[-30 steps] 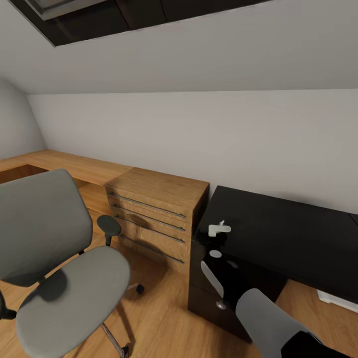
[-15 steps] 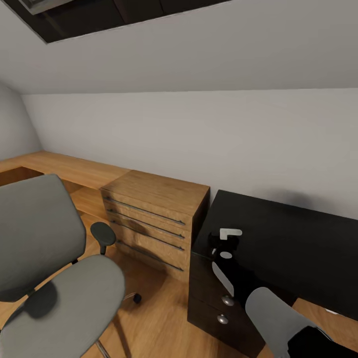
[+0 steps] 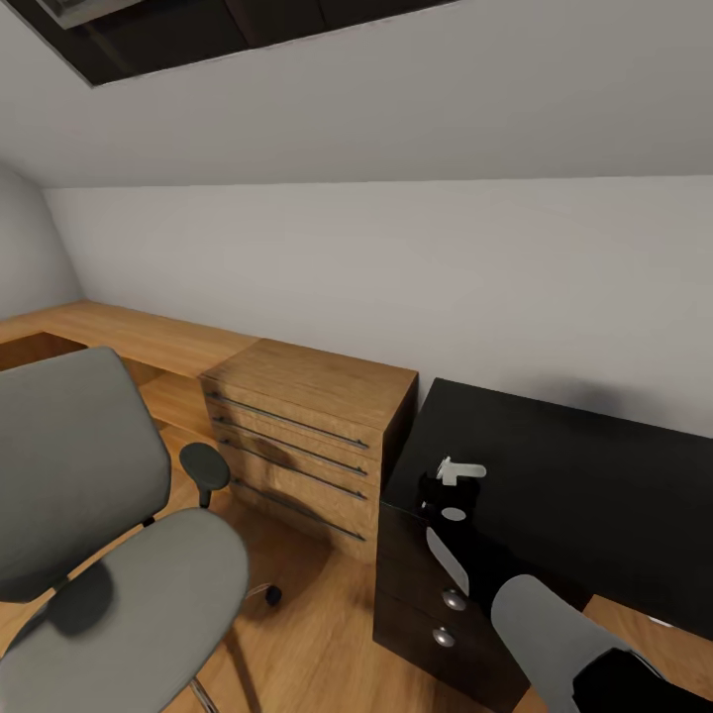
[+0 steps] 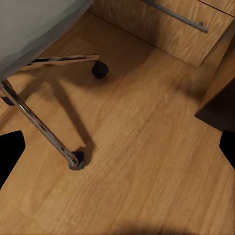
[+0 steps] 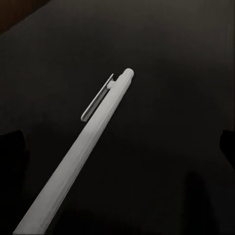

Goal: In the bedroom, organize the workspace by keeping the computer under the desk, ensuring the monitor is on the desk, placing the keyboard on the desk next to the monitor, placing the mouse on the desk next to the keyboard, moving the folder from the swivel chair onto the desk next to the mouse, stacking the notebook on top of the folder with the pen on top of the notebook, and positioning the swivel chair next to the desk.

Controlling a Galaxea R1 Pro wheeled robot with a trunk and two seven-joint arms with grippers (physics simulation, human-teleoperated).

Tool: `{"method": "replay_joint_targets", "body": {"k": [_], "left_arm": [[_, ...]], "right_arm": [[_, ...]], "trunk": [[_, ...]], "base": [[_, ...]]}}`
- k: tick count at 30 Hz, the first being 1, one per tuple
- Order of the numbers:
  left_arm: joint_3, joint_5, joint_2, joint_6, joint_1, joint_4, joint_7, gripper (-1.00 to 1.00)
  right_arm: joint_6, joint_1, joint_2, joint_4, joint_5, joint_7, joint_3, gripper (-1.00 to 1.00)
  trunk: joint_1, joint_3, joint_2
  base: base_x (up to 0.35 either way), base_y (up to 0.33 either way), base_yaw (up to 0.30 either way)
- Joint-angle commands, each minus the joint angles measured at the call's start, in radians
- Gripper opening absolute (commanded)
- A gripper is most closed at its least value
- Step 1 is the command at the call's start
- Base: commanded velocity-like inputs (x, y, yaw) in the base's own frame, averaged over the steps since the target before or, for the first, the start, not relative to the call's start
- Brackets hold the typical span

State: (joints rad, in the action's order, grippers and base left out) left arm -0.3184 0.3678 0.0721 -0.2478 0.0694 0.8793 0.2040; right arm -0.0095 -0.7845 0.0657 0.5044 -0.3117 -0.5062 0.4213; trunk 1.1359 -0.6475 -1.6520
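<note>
Seemingly, pen (image 5: 81, 147) in right end effector (image 3: 448, 482).

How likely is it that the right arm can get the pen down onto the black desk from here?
Probably yes: the right gripper holds the pen just above the desk, with nothing seen between them.

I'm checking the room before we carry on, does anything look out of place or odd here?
Nothing looks spilled or damaged. The swivel chair stands apart from the desk, in front of the wooden dresser. The right gripper holds the pen over the bare desk top.
</note>
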Motion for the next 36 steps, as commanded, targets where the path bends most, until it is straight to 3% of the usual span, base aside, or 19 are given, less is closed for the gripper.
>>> {"method": "replay_joint_targets", "body": {"k": [1, 7, 10, 24, 25, 36], "left_arm": [[-0.006, 0.008, 0.002, -0.004, 0.0, 0.001, 0.008, 1.0], [-0.006, 0.008, 0.002, -0.004, 0.0, 0.001, 0.008, 1.0], [-0.007, 0.008, 0.002, -0.004, 0.0, 0.001, 0.008, 1.0], [-0.007, 0.008, 0.002, -0.003, 0.0, 0.001, 0.008, 1.0], [-0.007, 0.009, 0.002, -0.003, 0.0, 0.001, 0.008, 1.0], [-0.007, 0.009, 0.002, -0.003, 0.0, 0.001, 0.008, 1.0]], "right_arm": [[-0.001, -0.001, -0.001, 0.0, -0.013, -0.008, 0.008, 1.0], [0.001, -0.001, 0.0, -0.002, -0.074, -0.007, 0.009, 1.0], [0.002, -0.001, 0.001, -0.002, -0.085, -0.006, 0.01, 1.0], [0.003, -0.001, 0.002, -0.003, -0.095, -0.006, 0.01, 1.0], [0.003, -0.001, 0.002, -0.003, -0.095, -0.006, 0.01, -1.0], [0.003, -0.001, 0.002, -0.003, -0.095, -0.008, 0.011, -1.0]], "trunk": [[0.0, -0.001, 0.0], [0.0, -0.001, 0.0], [0.0, -0.001, 0.0], [0.0, -0.001, 0.0], [0.0, -0.001, 0.0], [0.0, -0.001, 0.0]], "base": [[0.0, 0.0, 0.0], [0.0, 0.0, 0.0], [0.0, 0.0, 0.0], [0.0, 0.0, 0.0], [0.0, 0.0, 0.0], [0.0, 0.0, 0.0]]}}
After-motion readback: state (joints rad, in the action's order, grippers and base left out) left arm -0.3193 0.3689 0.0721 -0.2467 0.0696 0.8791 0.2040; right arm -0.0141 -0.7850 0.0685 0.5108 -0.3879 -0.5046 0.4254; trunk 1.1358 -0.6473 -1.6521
